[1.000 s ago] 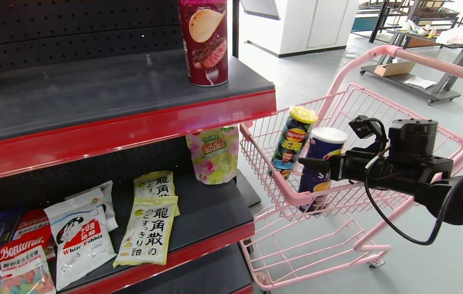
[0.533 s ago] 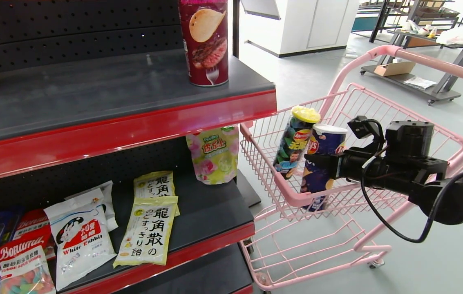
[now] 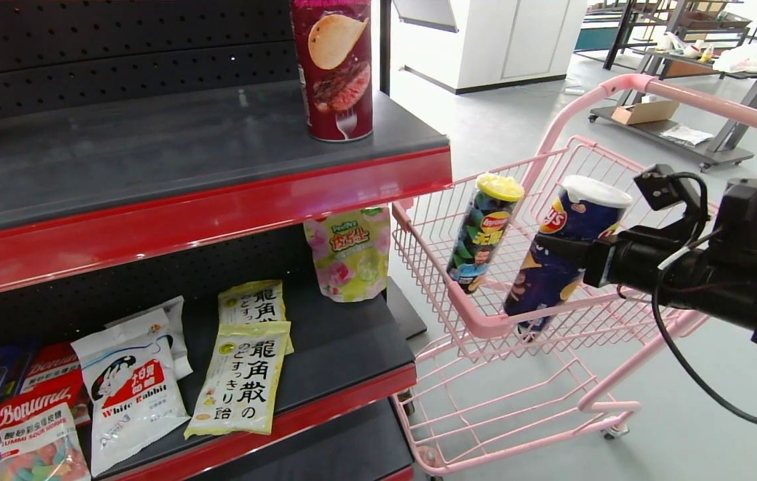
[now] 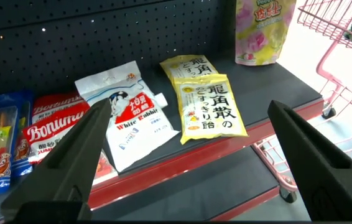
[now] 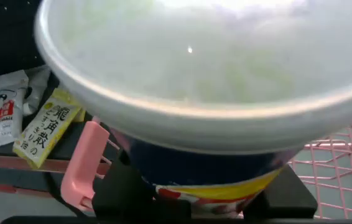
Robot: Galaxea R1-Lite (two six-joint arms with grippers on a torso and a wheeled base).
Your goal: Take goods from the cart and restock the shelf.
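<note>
Here the level right gripper (image 3: 566, 257) clamps the tilted blue can (image 3: 550, 288) (white lid) at the cart (image 3: 478, 322) rim; left gripper (image 4: 189, 109) gapes wide.

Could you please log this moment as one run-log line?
right gripper: shut on blue chip can, tilted in pink cart | left gripper: open, before lower shelf | yellow-lidded chip can: in cart

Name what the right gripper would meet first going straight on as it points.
Probably the yellow-lidded can in the cart, beyond the blue can the right gripper holds; depth unclear.

Pink cart (image 3: 478, 325); navy chip can (image 3: 550, 270), lid (image 3: 597, 190) seemingly white.
</note>
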